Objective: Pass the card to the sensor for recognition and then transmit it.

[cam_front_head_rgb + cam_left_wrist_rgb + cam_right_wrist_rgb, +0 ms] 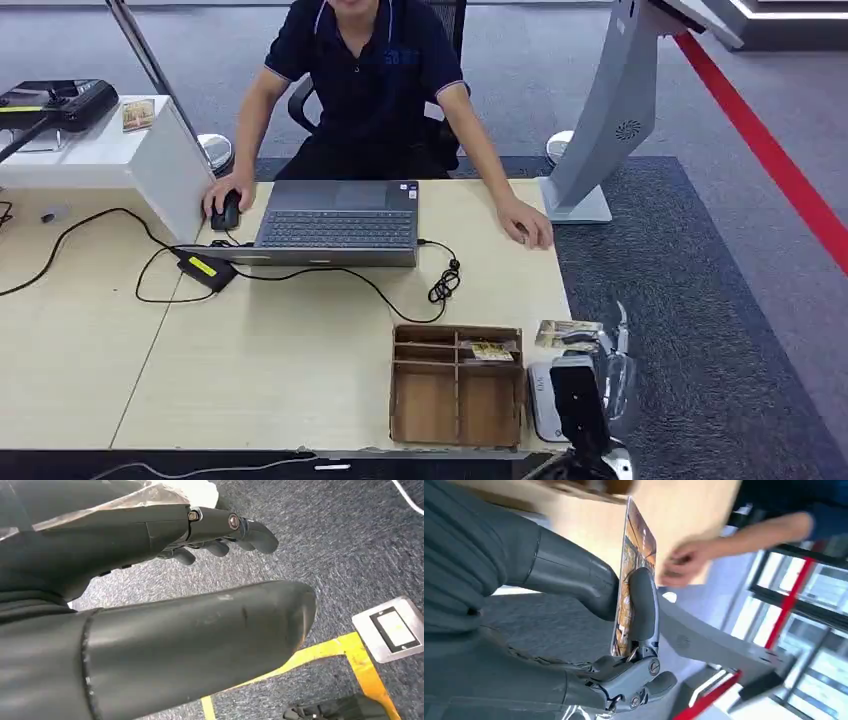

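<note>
A picture card (565,333) is pinched in my right hand (600,352) just past the table's right edge, beside the cardboard box. Up close, the card (636,550) stands edge-on between my thumb and a dark finger (642,602) of the right hand (589,595). A white device (541,400) lies on the table's front right corner, partly hidden by my right forearm. My left hand (200,580) hangs over the carpet with its fingers (225,530) loosely extended and nothing in them.
A cardboard divider box (457,385) holds another card (491,350). A person sits behind the table, one hand on a mouse (226,212), the other hand (527,222) near the right edge. An open laptop (338,225), cables and a grey kiosk stand (610,120) are further back.
</note>
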{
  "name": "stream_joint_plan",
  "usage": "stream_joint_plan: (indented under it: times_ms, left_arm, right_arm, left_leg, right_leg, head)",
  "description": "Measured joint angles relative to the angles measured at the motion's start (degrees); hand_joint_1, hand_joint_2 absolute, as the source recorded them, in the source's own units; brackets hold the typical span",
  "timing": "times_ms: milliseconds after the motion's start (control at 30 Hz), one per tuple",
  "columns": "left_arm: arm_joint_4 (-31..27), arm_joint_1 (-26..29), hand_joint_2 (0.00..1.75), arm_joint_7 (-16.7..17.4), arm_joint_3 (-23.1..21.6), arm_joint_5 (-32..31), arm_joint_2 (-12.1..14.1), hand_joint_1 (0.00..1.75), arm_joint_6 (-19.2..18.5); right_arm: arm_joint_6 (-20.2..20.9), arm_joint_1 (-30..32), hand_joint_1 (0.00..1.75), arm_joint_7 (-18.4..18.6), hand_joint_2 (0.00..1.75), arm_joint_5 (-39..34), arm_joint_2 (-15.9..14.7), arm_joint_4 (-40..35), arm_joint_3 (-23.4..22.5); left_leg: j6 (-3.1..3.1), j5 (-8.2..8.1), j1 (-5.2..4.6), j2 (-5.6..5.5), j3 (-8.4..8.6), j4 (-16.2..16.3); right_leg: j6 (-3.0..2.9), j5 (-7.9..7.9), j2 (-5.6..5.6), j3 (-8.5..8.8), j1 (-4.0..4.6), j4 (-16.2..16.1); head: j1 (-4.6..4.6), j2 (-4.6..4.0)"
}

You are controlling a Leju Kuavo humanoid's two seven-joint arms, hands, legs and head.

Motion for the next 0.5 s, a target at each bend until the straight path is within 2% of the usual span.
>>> stream_joint_plan:
  times_ms: [267,500]
  left_arm:
    - [0.00,-0.02,0.00,-0.09,-0.15,-0.87,0.00,0.00,-0.11]
    - [0.00,-0.07,0.00,-0.26,-0.22,-1.14,-0.02,0.00,-0.31]
  right_arm:
    - [0.07,-3.11,1.75,-2.14,1.75,-0.66,2.86,-5.49,1.05]
    - [0.13,-4.76,1.75,-3.74,1.75,-1.97,5.12,-6.23,4.11]
  left_leg:
    - [0.00,0.00,0.00,-0.01,-0.02,0.00]
    - [0.00,0.00,0.01,-0.01,-0.02,-0.01]
  right_leg:
    - [0.00,0.00,0.00,0.00,0.00,0.01]
    - [0.00,0.00,0.00,0.00,0.01,0.01]
  head:
    - [0.04,0.00]
    - [0.04,0.00]
